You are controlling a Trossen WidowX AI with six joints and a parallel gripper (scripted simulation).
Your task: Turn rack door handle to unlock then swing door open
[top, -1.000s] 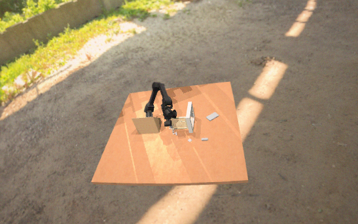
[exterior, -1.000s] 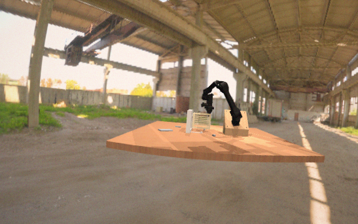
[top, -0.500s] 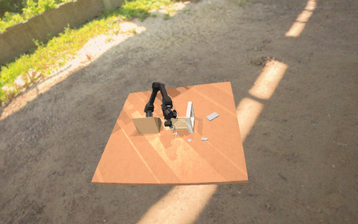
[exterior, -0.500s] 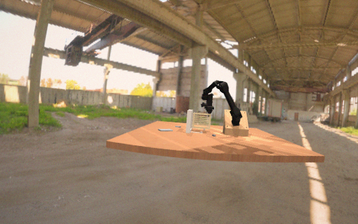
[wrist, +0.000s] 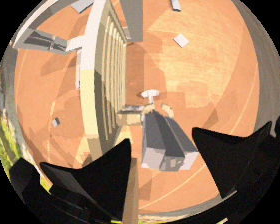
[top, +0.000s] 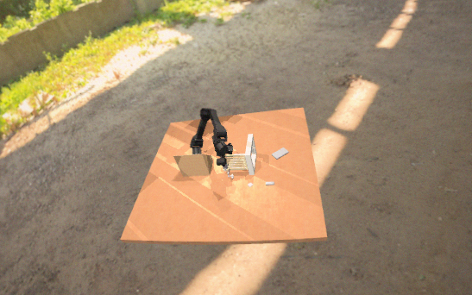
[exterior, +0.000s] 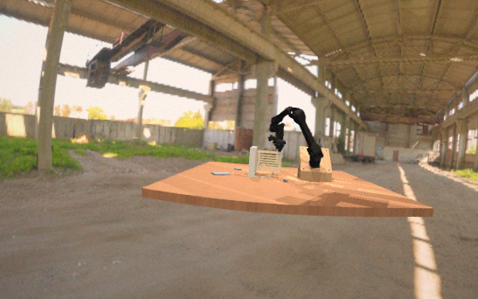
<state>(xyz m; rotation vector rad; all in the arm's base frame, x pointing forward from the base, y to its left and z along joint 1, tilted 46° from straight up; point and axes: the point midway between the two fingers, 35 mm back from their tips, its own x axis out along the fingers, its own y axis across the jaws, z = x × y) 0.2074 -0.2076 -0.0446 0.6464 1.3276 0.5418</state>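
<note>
The slatted door [top: 237, 162] [exterior: 269, 161] [wrist: 89, 82] stands swung out from its white frame [top: 250, 152] [exterior: 252, 163], roughly at right angles to it. The grey upright handle [wrist: 163, 137] is near the door's free end and looks turned in the wrist view. My gripper [wrist: 161, 137] is open, its black fingers well apart on either side of the handle. A gap shows on both sides, with the left finger close to the door's edge. How deep the handle sits between the fingers is hard to tell. The top and exterior views show the gripper small, above the door's free end.
A wooden block [top: 194, 165] [exterior: 315, 176] stands at the arm's base. A flat grey block [top: 280, 153] [exterior: 220, 173] lies beyond the frame. A small light bar [top: 269, 184] [wrist: 176, 5], a white square piece [top: 250, 185] [wrist: 181, 40] and a small grey cube [exterior: 285, 180] [wrist: 56, 121] lie on the table.
</note>
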